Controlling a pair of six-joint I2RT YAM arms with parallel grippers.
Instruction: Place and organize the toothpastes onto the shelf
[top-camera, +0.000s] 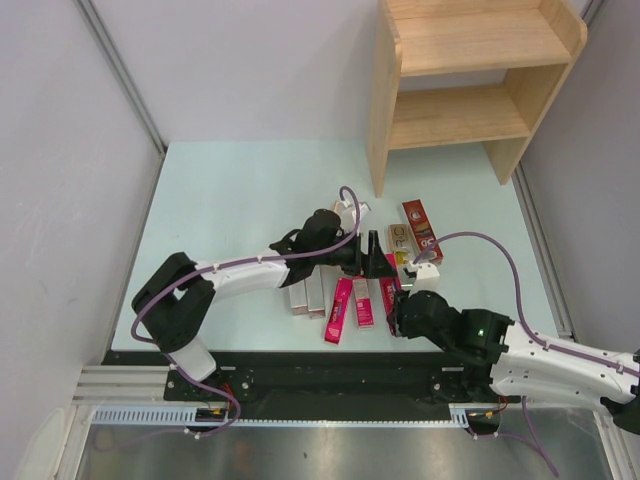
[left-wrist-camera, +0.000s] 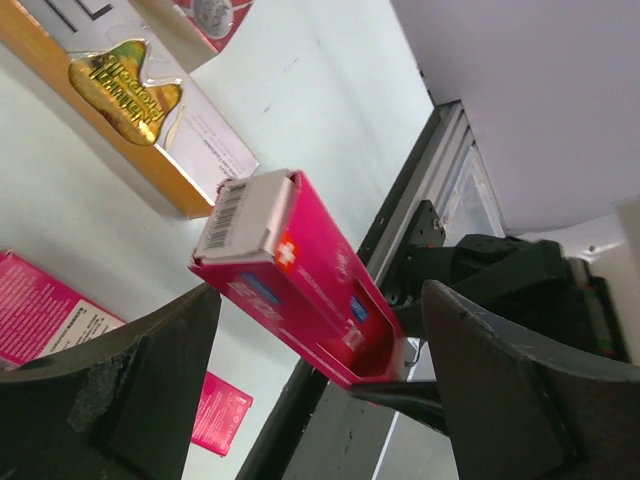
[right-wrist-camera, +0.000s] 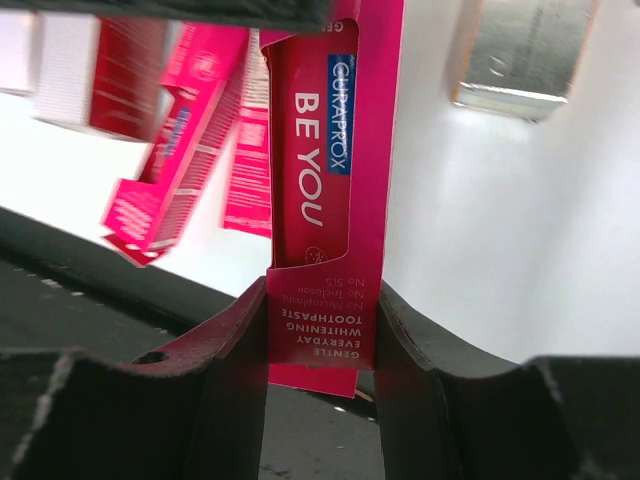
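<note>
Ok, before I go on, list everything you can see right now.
pink cartons: three, magenta; two flat near the front edge, one tilted in the right fingers.
grey cartons: two, silver; side by side under the left arm.
gold carton: one; right of centre.
red carton: one, dark red; beside the gold one, nearest the shelf.
pale carton end: one; behind the left arm, mostly hidden.
shelf: one, light wood; far right, boards bare.
table: one, pale.
left fingers: black, open.
right fingers: black, shut on a pink carton.
</note>
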